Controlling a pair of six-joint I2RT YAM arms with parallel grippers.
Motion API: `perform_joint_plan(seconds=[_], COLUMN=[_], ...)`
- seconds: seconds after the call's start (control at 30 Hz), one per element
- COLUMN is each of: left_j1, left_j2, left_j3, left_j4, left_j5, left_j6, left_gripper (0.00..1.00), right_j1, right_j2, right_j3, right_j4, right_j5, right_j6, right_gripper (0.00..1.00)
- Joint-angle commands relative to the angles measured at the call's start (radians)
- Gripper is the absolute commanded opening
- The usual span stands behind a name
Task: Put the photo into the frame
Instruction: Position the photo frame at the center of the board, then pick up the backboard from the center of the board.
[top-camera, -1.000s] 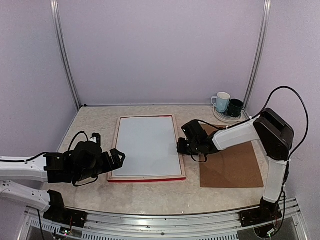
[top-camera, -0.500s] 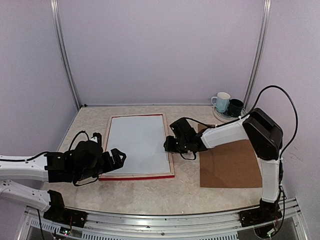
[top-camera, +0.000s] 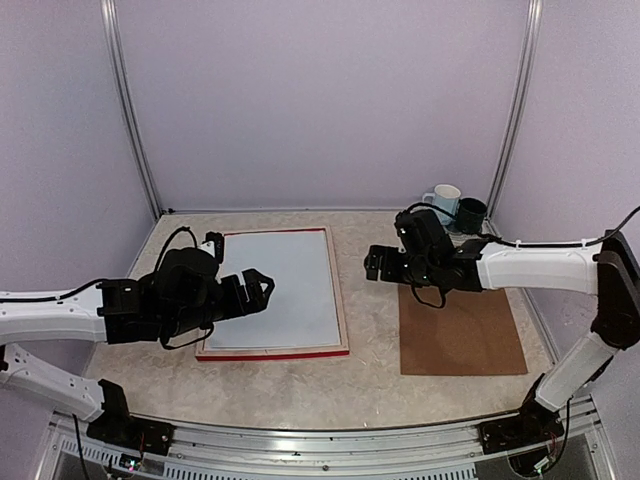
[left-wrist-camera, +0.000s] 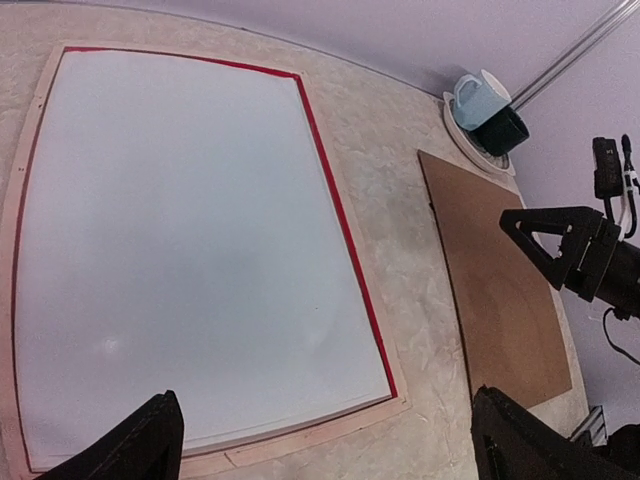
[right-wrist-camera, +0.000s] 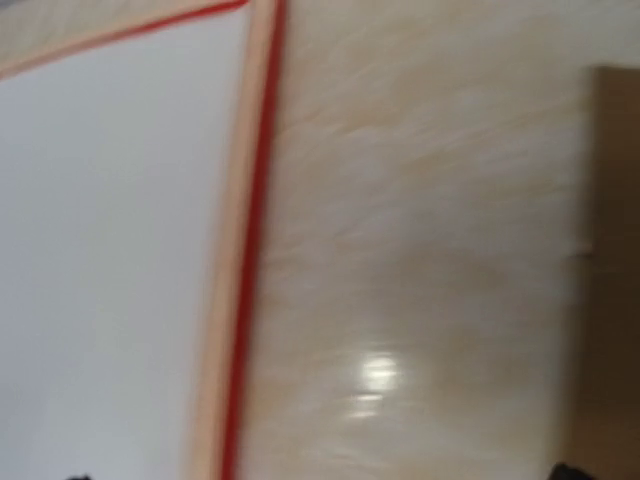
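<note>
Table (top-camera: 300, 395): the frame (top-camera: 339, 300) lies flat, pale back up, with its long axis running from the arms' side toward the far wall and leaning slightly left.

The photo (top-camera: 285, 285) lies white back up inside the frame's rails. In the left wrist view a thin red line shows along its far and right edges. We judge it seated or very nearly so.

The brown backing board (top-camera: 465, 335) lies to the right of the frame, apart from it.

The left gripper (top-camera: 247, 292) hovers over the frame's near-left corner, jaws spread wide and holding nothing. The photo lies directly under it and extends away to the far right, so this arm is the nearer one for any pressing or nudging.

The right gripper (top-camera: 375, 265) hangs to the right of the frame, clear of its rail, jaws released and empty.

Against a second ago:
- The frame sits further left.
- The right gripper, then nearly clenched against the frame's right rail, has backed off and opened.
- The left gripper has advanced over the frame.
</note>
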Motion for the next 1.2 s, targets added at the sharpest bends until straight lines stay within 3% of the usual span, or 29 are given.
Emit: perform_joint_plan(seconds=[0.0, 0.27, 0.43, 0.77, 1.0, 1.17], left_j1=[-0.018, -0.061, -0.069, -0.068, -0.014, 0.014], left_j2=[0.129, 0.482, 0.710, 1.018, 1.127, 1.205], left_j3=[0.119, 0.415, 0.605, 0.912, 0.953, 0.995], left_j4=[0.070, 0.106, 0.113, 0.105, 0.183, 0.229], left_j5=[0.057, 0.198, 0.314, 0.438, 0.531, 0.571], left_j6=[0.108, 0.185, 0.198, 0.195, 0.123, 0.087], left_gripper=[0.99, 0.99, 0.99, 0.99, 0.99, 0.99], right_j1=[-0.090, -0.350, -0.513, -0.765, -0.894, -0.911], right_j2=[-0.172, -0.531, -0.618, -0.528, -0.444, -0.373], right_j3=[-0.115, -0.362, -0.427, -0.483, -0.480, -0.484], right_j4=[-0.098, -0.175, -0.244, -0.239, -0.211, -0.159], right_j5=[0.025, -0.005, -0.046, -0.155, -0.178, -0.201], right_j6=[-0.047, -0.061, -0.075, -0.131, -0.212, -0.219], right_gripper=[0.99, 0.99, 0.99, 0.99, 0.99, 0.99])
